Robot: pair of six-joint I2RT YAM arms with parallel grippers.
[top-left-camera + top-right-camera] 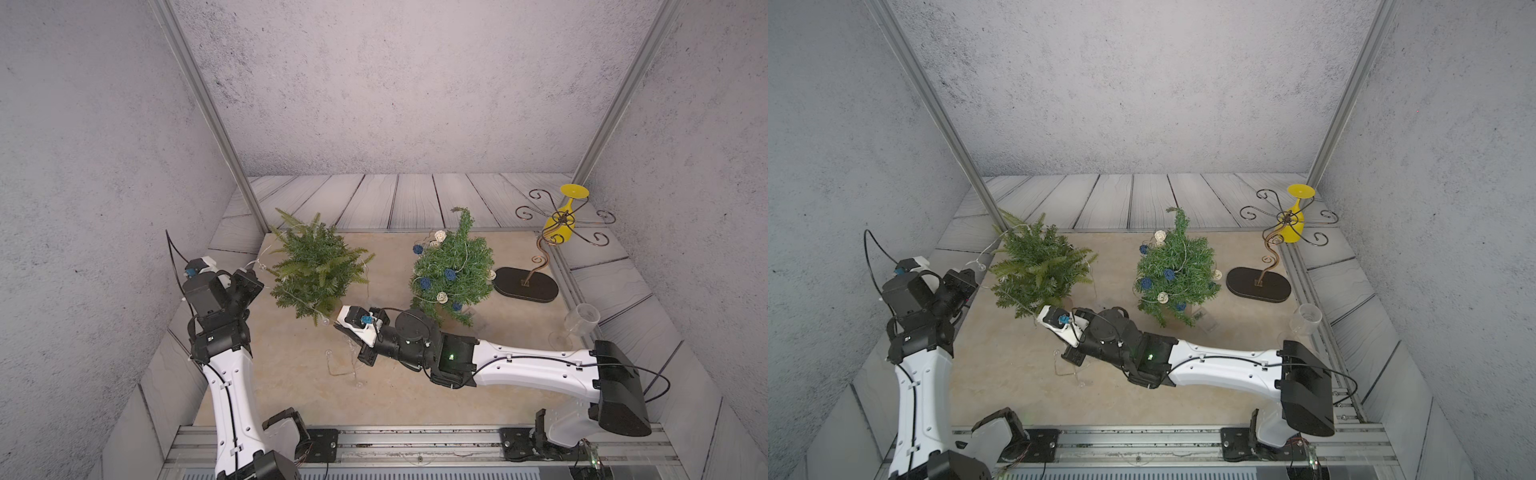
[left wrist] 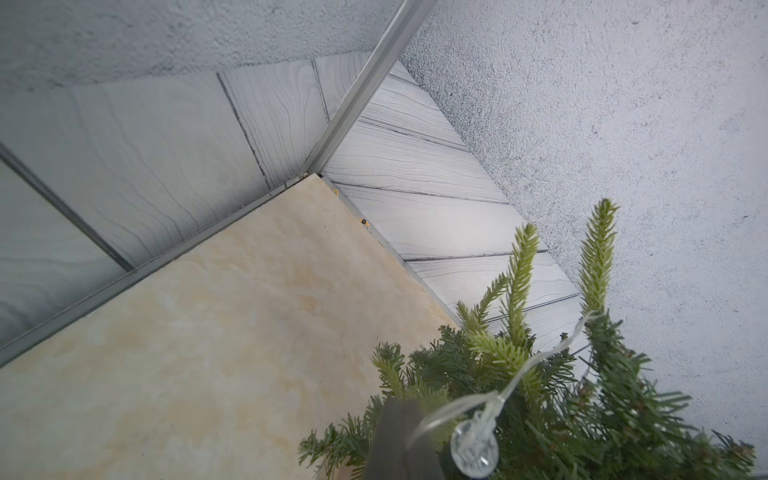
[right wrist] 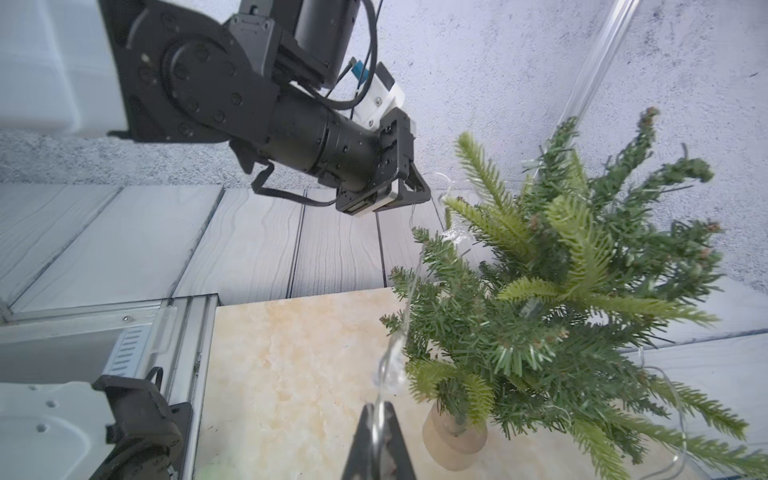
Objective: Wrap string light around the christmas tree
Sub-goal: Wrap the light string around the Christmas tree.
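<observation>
- The tabletop (image 1: pixel 291 395) is a smooth beige slab with a marbled look. It is flat and bare around the christmas tree (image 1: pixel 318 270), which gives both arms room to circle it.
- The christmas tree stands upright on a small round wooden base (image 3: pixel 455 432). Its stiff needled branches splay outward, dark green with paler tips, and they look rough enough to snag a thin wire and keep it in place.
- A second, decorated tree (image 1: pixel 451 270) stands well apart from the christmas tree, on the right arm's side. It is a tighter cone hung with blue and white woven balls, and it seems to play no part in this wrap.
- The left gripper (image 3: pixel 415 191) is level with the christmas tree's upper branches, on the side away from the decorated tree. Its black jaws are clenched, and they appear to pinch a run of the string light. My guess is that this keeps the run taut against the crown.
- The right gripper (image 3: pixel 377 411) is level with the left one, in front of the tree, and is clamped on the wire. It probably feeds the other length round the tree.
- The string light (image 3: pixel 390 361) is a thin clear wire, limp and glossy. It runs from the right claw across into the christmas tree's branches, and some slack lies on the tabletop in front of the tree.
- One bulb (image 2: pixel 473 449) is a clear faceted globe. It hangs just beside the left claw, against the tree's top.
</observation>
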